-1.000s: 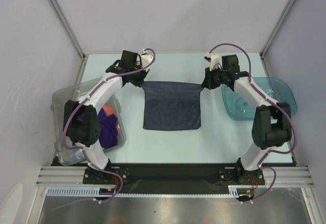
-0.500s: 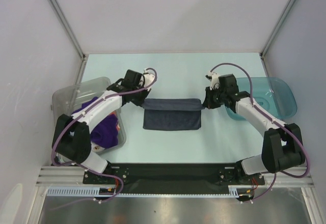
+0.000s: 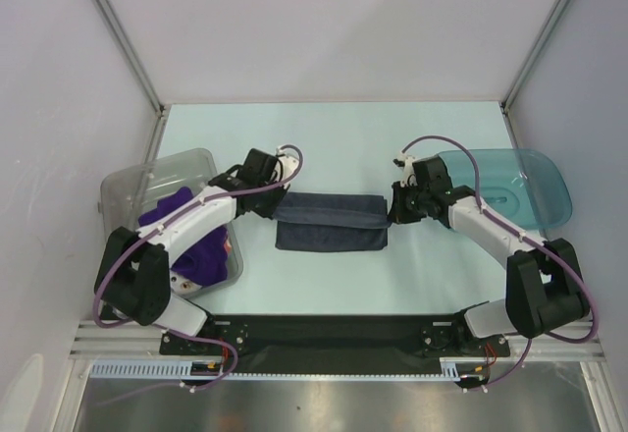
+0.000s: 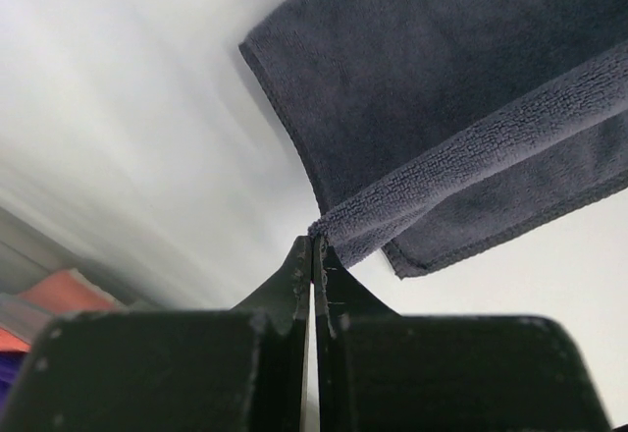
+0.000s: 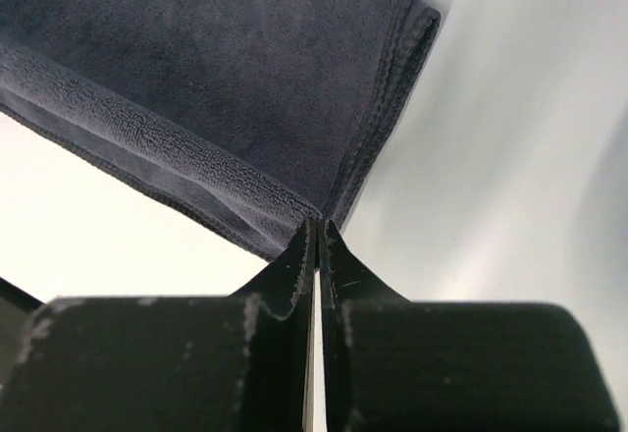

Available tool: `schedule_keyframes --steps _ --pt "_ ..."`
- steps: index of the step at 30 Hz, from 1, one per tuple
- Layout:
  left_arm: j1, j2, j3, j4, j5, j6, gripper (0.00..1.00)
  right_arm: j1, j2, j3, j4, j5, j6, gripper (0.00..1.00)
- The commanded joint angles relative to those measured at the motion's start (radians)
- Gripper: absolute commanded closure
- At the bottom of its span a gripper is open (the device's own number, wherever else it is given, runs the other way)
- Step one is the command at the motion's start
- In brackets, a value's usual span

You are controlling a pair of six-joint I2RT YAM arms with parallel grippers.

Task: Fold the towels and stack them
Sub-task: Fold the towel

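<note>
A dark navy-grey towel point(image 3: 330, 222) lies on the table's middle, its far edge carried over the near part. My left gripper point(image 3: 279, 208) is shut on that edge's left corner; in the left wrist view point(image 4: 316, 241) the corner point(image 4: 339, 224) sits pinched at the fingertips. My right gripper point(image 3: 391, 212) is shut on the right corner, seen in the right wrist view point(image 5: 318, 224) with the towel point(image 5: 216, 88) beyond. Purple towels point(image 3: 201, 245) and an orange-brown one point(image 3: 227, 247) lie in the clear bin.
The clear plastic bin point(image 3: 125, 192) stands at the left by my left arm. A teal translucent tray point(image 3: 535, 183) sits at the right behind my right arm. Grey enclosure walls and metal posts ring the table.
Both grippers have moved toward me and lower with the towel's far edge, folding it over the near part. The visible towel is now a narrow band.
</note>
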Motion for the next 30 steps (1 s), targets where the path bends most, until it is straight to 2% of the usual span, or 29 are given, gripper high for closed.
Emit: schedule_keyframes --steps 1,8,15,24,25,28,30 --pt "-0.028 -0.045 -0.028 0.003 -0.064 -0.03 1.0 0.005 -0.043 -0.02 -0.024 0.052 0.034 1.0" --pt "-0.068 -0.013 -0.057 -0.015 -0.061 -0.065 1.0 0.005 -0.051 -0.043 -0.05 0.109 0.05 1.0" --pt "-0.096 0.001 -0.069 -0.034 -0.131 -0.088 1.0 0.011 -0.057 -0.052 -0.065 0.098 0.08 1.0" --pt "-0.109 0.022 -0.075 -0.049 -0.153 -0.114 0.99 0.04 -0.097 -0.129 -0.061 0.092 0.135 0.89" --pt "-0.111 0.024 -0.074 -0.052 -0.157 -0.121 0.99 0.041 -0.097 -0.129 -0.067 0.1 0.139 0.83" --pt "-0.111 0.007 -0.071 -0.077 -0.191 -0.136 0.72 0.049 -0.103 -0.107 -0.102 0.101 0.148 0.7" --pt "-0.111 -0.004 -0.057 -0.092 -0.231 -0.137 0.67 0.052 -0.112 -0.078 -0.127 0.084 0.158 0.68"
